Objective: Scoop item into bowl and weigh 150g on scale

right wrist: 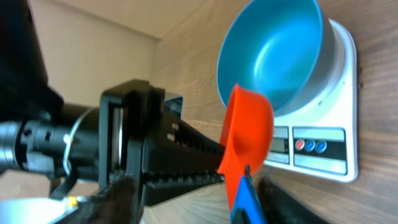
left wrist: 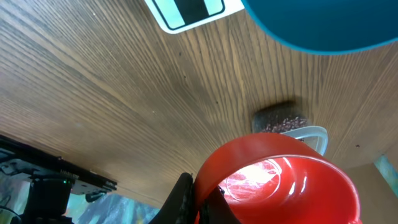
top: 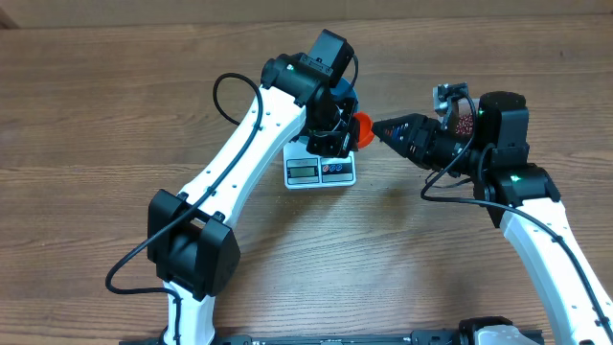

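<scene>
Red plastic sits at the centre of things. The scoop [right wrist: 249,134] hangs on edge just beside the blue bowl [right wrist: 273,56], with its blue handle [right wrist: 241,198] pointing toward the right gripper [top: 385,128]. The left gripper [top: 337,142] is clenched on the cup end of the scoop. That looks like a way of offering the handle, so the other arm can take the tool where it is meant to be held. The handle lies between the right fingers, but I cannot tell whether they have pinched it.

The bowl rests on the white scale [right wrist: 339,146], with the display and buttons left uncovered so the weight can be read during filling. The bowl is empty, and the scoop looks empty too.

The beans [left wrist: 283,123] lie in a clear tub [left wrist: 316,134] on the wooden table [top: 96,144], apart from the scale and on the right arm's side. That placement suits handing the scoop to that arm. In my judgement, no scooping is done yet.
</scene>
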{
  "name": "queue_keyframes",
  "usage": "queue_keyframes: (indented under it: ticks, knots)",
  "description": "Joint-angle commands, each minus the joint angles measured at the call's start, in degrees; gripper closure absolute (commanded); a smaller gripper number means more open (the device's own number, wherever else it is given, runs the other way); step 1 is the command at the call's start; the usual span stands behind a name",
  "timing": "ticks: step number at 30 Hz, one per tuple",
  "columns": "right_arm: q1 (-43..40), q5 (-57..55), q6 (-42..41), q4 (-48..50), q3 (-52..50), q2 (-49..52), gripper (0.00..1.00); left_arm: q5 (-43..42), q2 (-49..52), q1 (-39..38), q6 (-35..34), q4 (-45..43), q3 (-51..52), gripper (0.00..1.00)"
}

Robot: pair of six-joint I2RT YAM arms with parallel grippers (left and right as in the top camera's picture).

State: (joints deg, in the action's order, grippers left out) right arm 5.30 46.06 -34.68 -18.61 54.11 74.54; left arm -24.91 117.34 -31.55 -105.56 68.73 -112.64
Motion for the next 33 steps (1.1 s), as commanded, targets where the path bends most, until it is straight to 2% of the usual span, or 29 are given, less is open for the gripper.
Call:
queue_keyframes:
  ticks: [1,4,7,8,9,10,13,18,24,26,27,29,30,31,33]
  knots:
    - [0.22,-0.22,0.17,0.35,1.42,0.07,0.51,-0.63,-0.46,-0.79,-1.84,0.02,-0.87,0.96]
    - [0.22,-0.24,0.17,0.33,1.42,0.07,0.58,-0.61,-0.46,-0.9,-2.27,0.02,-0.87,0.96]
    - [0.22,-0.24,0.17,0.31,1.42,0.09,0.76,-0.61,-0.46,-0.9,-2.27,0.04,-0.87,0.96]
    - [0.22,-0.22,0.17,0.31,1.42,0.11,0.79,-0.61,-0.46,-0.9,-2.27,0.13,-0.87,0.96]
    - [0.22,-0.24,0.17,0.31,1.42,0.11,0.89,-0.63,-0.46,-0.9,-2.25,0.22,-0.87,0.96]
    - [0.22,-0.24,0.17,0.31,1.42,0.11,0.91,-0.61,-0.46,-0.9,-2.25,0.24,-0.87,0.96]
    - [0.22,-0.24,0.17,0.09,1.42,0.11,0.96,-0.63,-0.46,-0.96,-2.21,0.24,-0.87,0.96]
    - [0.22,-0.24,0.17,-0.13,1.42,0.11,0.96,-0.66,-0.46,-1.01,-0.04,0.26,-0.87,0.96]
    - [0.22,-1.07,0.17,-0.15,1.42,0.11,0.96,-0.63,-0.46,-1.46,1.42,0.26,-0.87,0.84]
    - [0.22,-1.49,0.17,-0.17,1.42,0.11,0.96,-0.61,-0.46,-1.36,2.8,0.26,-0.87,0.75]
    - [0.22,-1.6,0.17,-0.24,1.42,0.11,0.96,-0.63,-0.46,-1.36,3.48,0.24,-0.87,0.67]
    - [0.2,-1.92,0.17,-0.61,1.42,0.11,0.96,-0.63,-0.46,-1.38,5.25,0.26,-0.87,0.29]
    - [0.2,-2.62,0.2,-1.18,1.42,0.11,0.96,-0.63,-0.46,-1.38,6.21,0.26,-0.87,0.05]
    - [0.2,-3.37,0.24,-1.73,1.42,0.11,0.96,-0.61,-0.46,-1.38,7.69,0.24,-0.87,0.0]
    - [0.2,-5.7,0.81,-3.76,1.42,0.11,0.96,-0.96,-0.46,-1.14,10.21,0.26,-0.87,0.0]
